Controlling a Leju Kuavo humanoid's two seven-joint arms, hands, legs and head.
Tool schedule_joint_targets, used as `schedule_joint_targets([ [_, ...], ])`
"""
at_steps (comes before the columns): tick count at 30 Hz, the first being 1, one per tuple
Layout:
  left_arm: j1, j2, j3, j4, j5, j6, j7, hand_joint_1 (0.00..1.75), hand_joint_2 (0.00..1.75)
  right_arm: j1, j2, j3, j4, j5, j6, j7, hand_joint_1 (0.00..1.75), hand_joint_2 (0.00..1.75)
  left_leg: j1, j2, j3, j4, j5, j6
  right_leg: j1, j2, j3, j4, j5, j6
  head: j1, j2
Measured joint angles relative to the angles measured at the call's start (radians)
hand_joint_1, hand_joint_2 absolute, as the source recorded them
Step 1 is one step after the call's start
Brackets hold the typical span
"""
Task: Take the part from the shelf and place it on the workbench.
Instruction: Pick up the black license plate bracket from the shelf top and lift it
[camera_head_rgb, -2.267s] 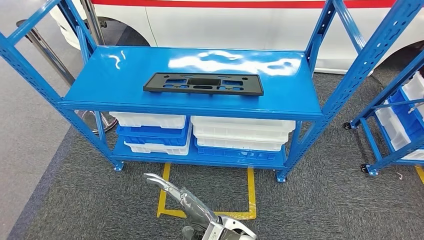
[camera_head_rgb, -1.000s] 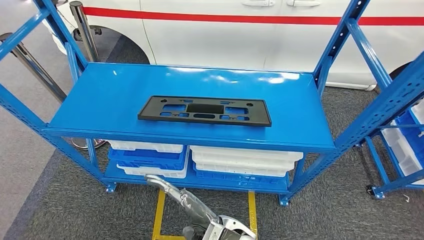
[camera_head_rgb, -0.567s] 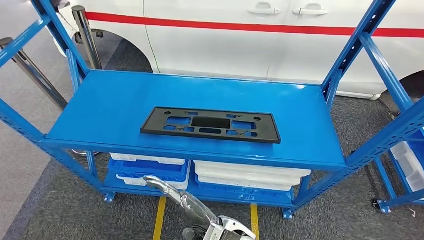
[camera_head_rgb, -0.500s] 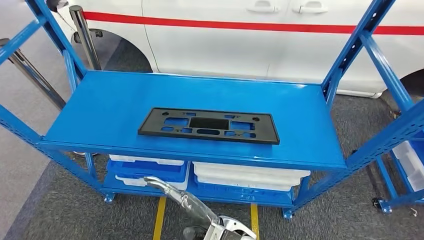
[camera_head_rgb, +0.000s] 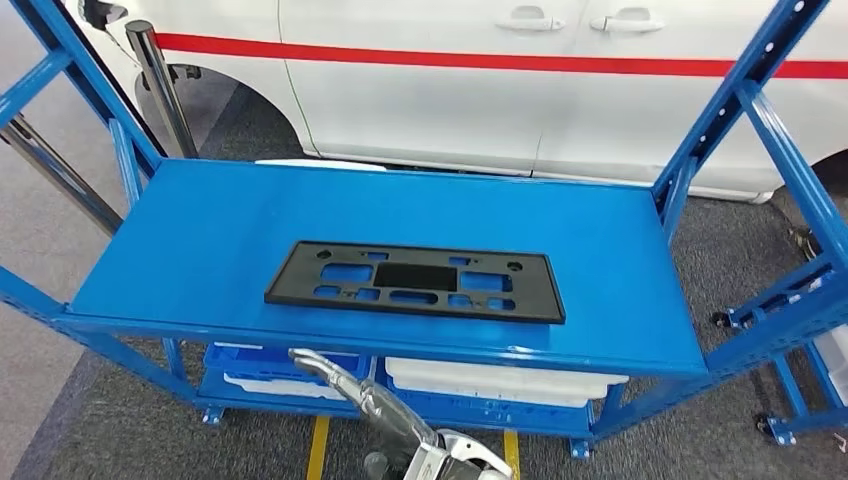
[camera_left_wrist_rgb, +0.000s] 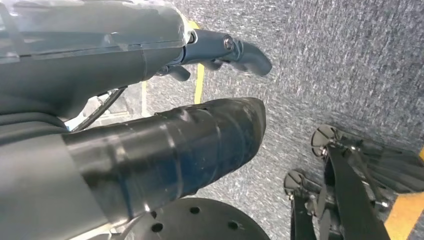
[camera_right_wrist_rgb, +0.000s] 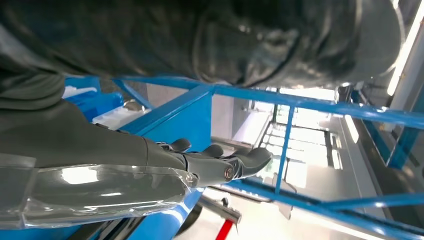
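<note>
Your part (camera_head_rgb: 414, 281) lies flat on the top shelf (camera_head_rgb: 200, 230), nearer the front edge and about midway left to right. It reads as a thin, stiff black plastic plate full of cut-outs: probably light, rigid along its length, little edge to catch. You would likely do best taking it at both short ends. The left robot hand (camera_left_wrist_rgb: 225, 50) hangs released, grasping nothing; the right robot hand (camera_right_wrist_rgb: 220, 162) is likewise released, beside blue framing.
</note>
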Motion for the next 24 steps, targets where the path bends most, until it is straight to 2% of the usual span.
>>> schedule_joint_targets([
  [2,-0.001,0.0,0.0,0.0,0.0,0.0,0.0,0.0,0.0,-0.001,0.0,0.0,0.0,0.0,0.0,0.0,0.0,0.0,0.001,-0.001,0.014,-0.005,0.002,0.017,-0.002,-0.001,-0.002,0.021,-0.001,0.01,0.001,0.0],
  [3,-0.001,0.0,0.0,0.0,0.0,0.0,0.0,0.0,0.0,-0.001,0.0,0.0,-0.001,0.0,0.0,-0.001,0.0,0.0,0.001,-0.002,0.023,-0.007,-0.001,0.024,-0.002,-0.003,-0.016,0.05,-0.006,0.014,0.001,0.0],
  [4,-0.001,0.0,0.0,0.0,0.0,0.0,0.0,0.0,0.0,-0.001,0.0,0.0,-0.002,0.0,-0.001,-0.001,0.0,0.0,0.002,-0.001,0.031,-0.01,-0.005,0.031,-0.004,-0.005,-0.043,0.098,-0.019,0.018,0.001,0.0],
  [7,-0.002,0.001,0.0,0.0,0.0,0.001,0.0,0.0,0.0,-0.001,0.0,0.0,-0.002,0.0,-0.001,-0.001,0.0,0.0,0.0,-0.002,0.05,-0.011,-0.024,0.04,-0.006,-0.007,-0.169,0.273,-0.087,0.026,0.001,0.0],
  [8,-0.002,0.001,0.0,0.0,0.0,0.001,0.0,0.0,0.0,-0.001,-0.001,0.0,-0.002,0.0,-0.001,-0.001,0.0,0.0,-0.001,-0.003,0.058,-0.011,-0.031,0.04,-0.006,-0.007,-0.197,0.295,-0.091,0.026,0.001,0.0],
  [9,-0.001,0.001,0.0,0.0,0.0,0.001,0.0,0.0,0.0,-0.001,-0.001,0.0,-0.002,0.0,0.0,-0.001,0.0,0.0,-0.001,-0.003,0.069,-0.011,-0.038,0.038,-0.005,-0.007,-0.209,0.282,-0.073,0.024,0.001,0.0],
  [10,-0.001,0.001,0.0,0.0,0.0,0.001,0.0,0.0,0.0,-0.001,-0.001,0.0,-0.002,0.0,0.0,-0.001,0.0,0.0,-0.001,-0.004,0.082,-0.011,-0.046,0.036,-0.003,-0.007,-0.203,0.235,-0.033,0.018,0.001,0.0],
  [11,0.0,0.0,0.0,0.0,0.0,0.0,0.0,0.0,0.0,-0.001,-0.001,0.0,-0.002,-0.003,0.003,0.0,0.0,0.0,-0.001,-0.004,0.092,-0.012,-0.055,0.034,0.001,-0.008,-0.185,0.164,0.023,0.01,0.001,0.0],
  [12,-0.001,-0.001,0.0,0.0,0.001,-0.001,0.0,0.0,0.0,-0.001,-0.001,0.0,-0.001,-0.008,0.008,0.002,0.0,0.0,-0.002,-0.005,0.102,-0.012,-0.063,0.031,0.006,-0.009,-0.17,0.102,0.064,0.002,0.0,0.0],
  [13,-0.001,-0.002,0.0,0.0,0.002,-0.002,0.001,0.0,0.0,-0.001,-0.002,0.0,0.0,-0.015,0.015,0.004,0.0,0.0,-0.002,-0.007,0.107,-0.012,-0.069,0.028,0.012,-0.009,-0.16,0.055,0.086,-0.006,0.001,0.0],
  [14,-0.002,-0.003,0.0,0.0,0.003,-0.004,0.001,0.0,0.0,0.0,-0.002,0.0,0.001,-0.025,0.025,0.008,0.0,0.0,-0.002,-0.007,0.11,-0.012,-0.074,0.023,0.016,-0.009,-0.154,0.031,0.102,-0.011,0.001,0.0],
  [16,-0.004,-0.003,0.0,0.0,0.004,-0.006,0.002,0.0,0.0,0.002,-0.002,0.0,0.004,-0.04,0.039,0.013,0.0,0.0,-0.003,-0.007,0.117,-0.007,-0.076,0.012,0.016,-0.006,-0.146,0.022,0.1,-0.018,0.002,0.0],
  [18,-0.005,-0.002,0.0,0.0,0.004,-0.006,0.002,0.0,0.0,0.001,-0.001,0.0,0.007,-0.048,0.046,0.015,0.0,0.87,-0.002,-0.004,0.116,0.021,-0.084,0.002,0.009,-0.004,-0.125,0.008,0.104,-0.024,0.002,0.0],
  [20,-0.008,-0.001,0.0,0.0,0.004,-0.006,0.003,0.0,0.0,-0.001,0.001,0.0,0.007,-0.05,0.049,0.015,0.0,1.75,0.001,-0.003,0.077,0.098,-0.124,-0.007,0.004,-0.006,-0.109,-0.004,0.1,-0.03,0.002,0.0],
  [22,-0.009,-0.001,0.0,0.0,0.005,-0.005,0.002,0.0,0.0,-0.001,0.002,0.0,0.008,-0.05,0.051,0.016,0.0,1.75,0.003,-0.003,0.007,0.203,-0.175,-0.017,0.004,-0.007,-0.106,-0.006,0.095,-0.034,0.001,0.0],
  [23,-0.01,0.0,0.0,0.0,0.005,-0.005,0.002,0.0,0.0,-0.001,0.002,0.0,0.009,-0.051,0.052,0.016,0.0,1.75,0.005,-0.003,-0.019,0.233,-0.183,-0.021,0.003,-0.006,-0.105,-0.005,0.093,-0.034,0.001,0.0],
  [24,-0.009,0.0,0.0,0.0,0.005,-0.005,0.002,0.0,0.0,-0.001,0.002,0.0,0.01,-0.051,0.053,0.017,0.0,1.75,0.006,-0.003,-0.031,0.233,-0.169,-0.024,0.003,-0.005,-0.103,-0.005,0.09,-0.033,0.001,0.0],
])
